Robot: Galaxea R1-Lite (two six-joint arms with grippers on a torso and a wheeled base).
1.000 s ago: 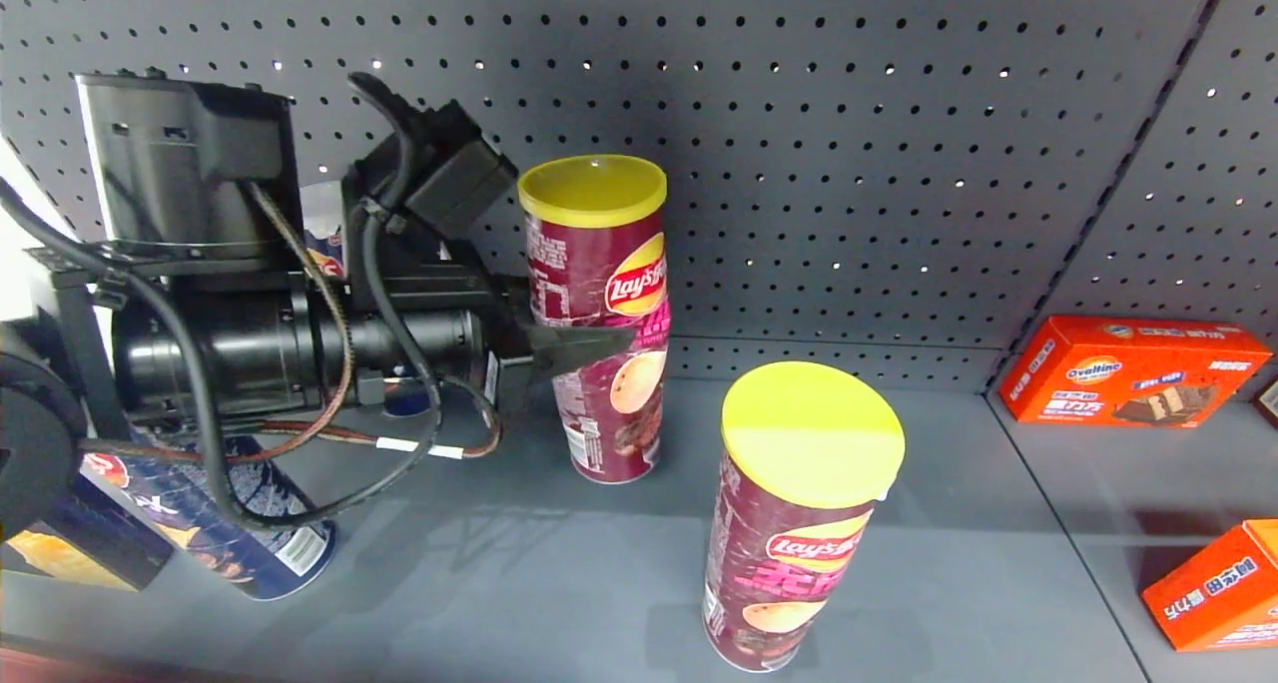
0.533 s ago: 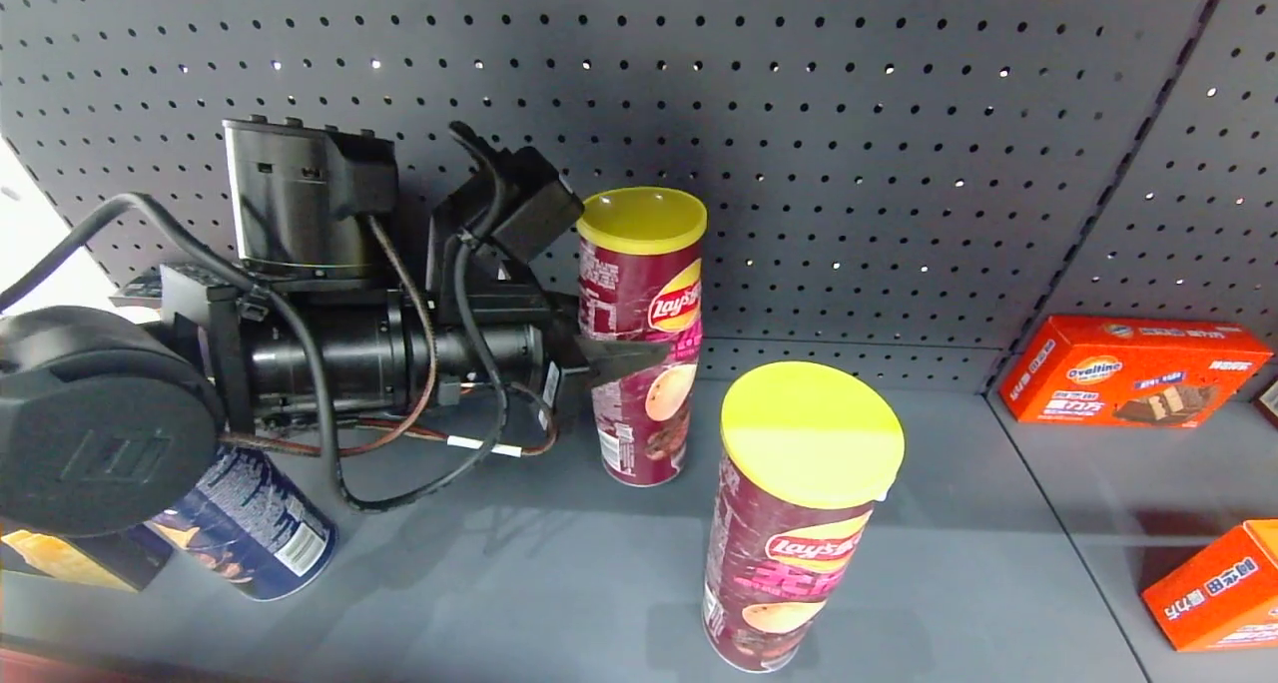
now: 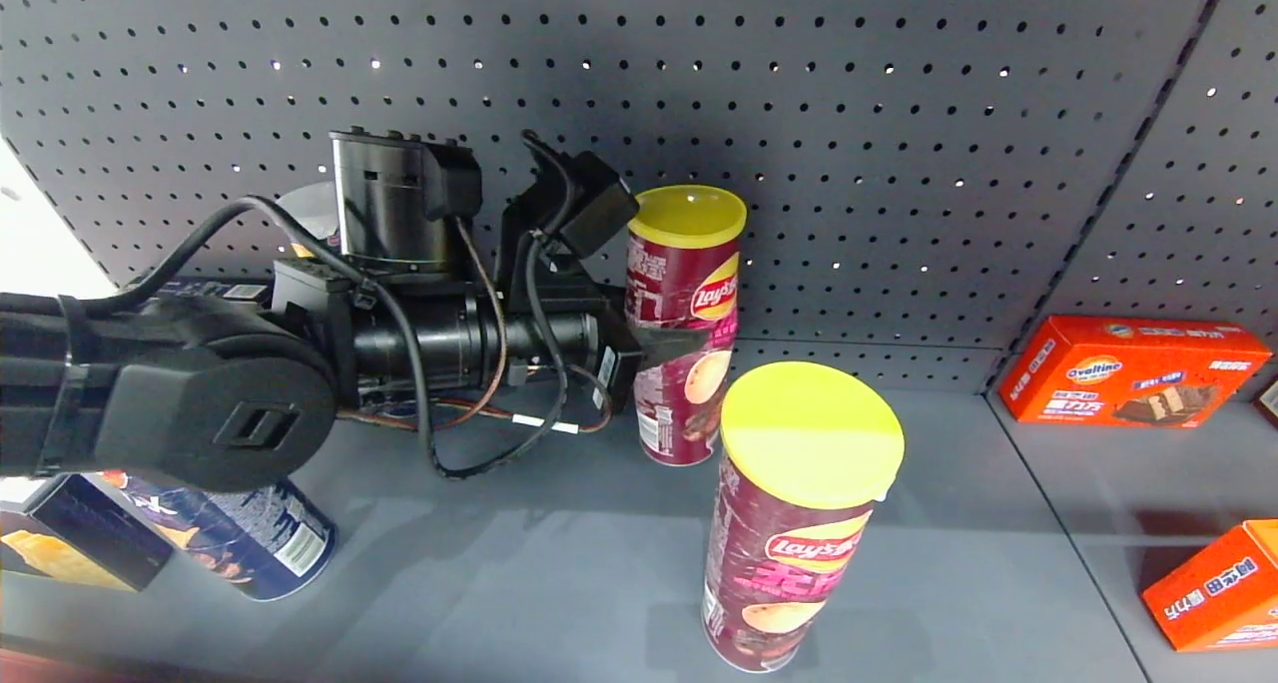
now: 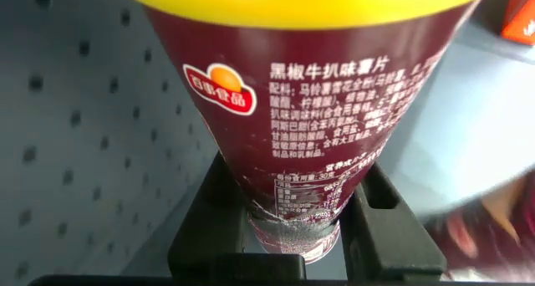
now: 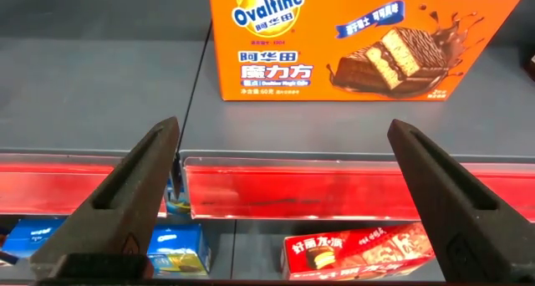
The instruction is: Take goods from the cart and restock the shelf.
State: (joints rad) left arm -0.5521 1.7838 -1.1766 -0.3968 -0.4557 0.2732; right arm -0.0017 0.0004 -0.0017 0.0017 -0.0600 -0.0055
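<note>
A maroon chip can (image 3: 685, 294) with a yellow lid stands upright near the pegboard at the back of the grey shelf (image 3: 559, 563). My left gripper (image 3: 687, 343) is shut on its middle, coming in from the left. In the left wrist view the can (image 4: 318, 144) sits between the black fingers (image 4: 393, 232) of that gripper (image 4: 297, 236). I cannot tell whether its base rests on the shelf. A second identical can (image 3: 794, 523) stands in front, to the right. My right gripper (image 5: 288, 202) is open and holds nothing, facing an orange box (image 5: 359, 39) on a shelf.
Two orange boxes (image 3: 1133, 368) (image 3: 1213, 583) lie on the shelf bay to the right. A blue can (image 3: 250, 528) and a dark box (image 3: 70, 543) lie at the front left. Below a red shelf-edge strip (image 5: 334, 190), blue packs (image 5: 180, 244) and a red pack (image 5: 359, 252) sit lower down.
My left arm has carried the chip can to the right and back toward the pegboard. The front can and the boxes have stayed put.
</note>
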